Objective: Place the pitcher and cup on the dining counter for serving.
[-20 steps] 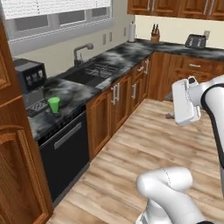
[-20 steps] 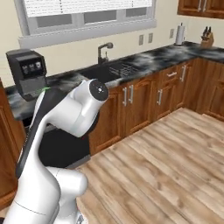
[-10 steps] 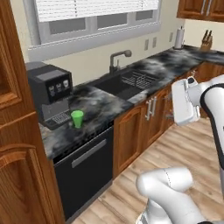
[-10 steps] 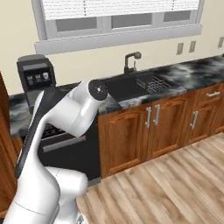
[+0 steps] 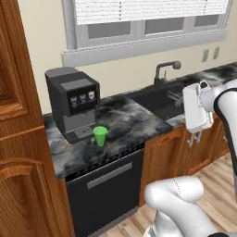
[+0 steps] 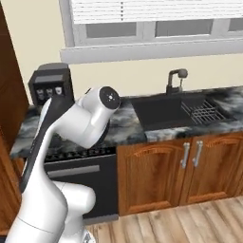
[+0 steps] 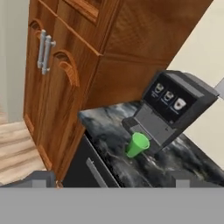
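Your hand (image 5: 197, 137) hangs in the air well above the floor, out in front of the cabinet doors (image 5: 178, 155) below the sink (image 5: 159, 99), with its fingers pointing forward toward the desk's left end. Its fingers stand wide apart, and it holds and touches nothing. In the hand view the two dark fingertips (image 7: 39, 179) sit far apart at the bottom corners, with nothing between them.

Looking out from there, you find the cup (image 5: 99, 136), small and bright green, upright on the dark marbled desk (image 5: 125, 122), well apart from your hand. It stands just in front of the drip tray of the black coffee machine (image 5: 72, 102). The hand view shows the same cup (image 7: 137, 145) close against the machine's base.

The coffee machine carries three small white cup icons (image 7: 168, 96) on its front panel; you will read no words or brand on it.

Below the cup is a black dishwasher front (image 5: 104, 194), and a tall wooden cabinet (image 5: 21, 139) stands at the desk's left end.
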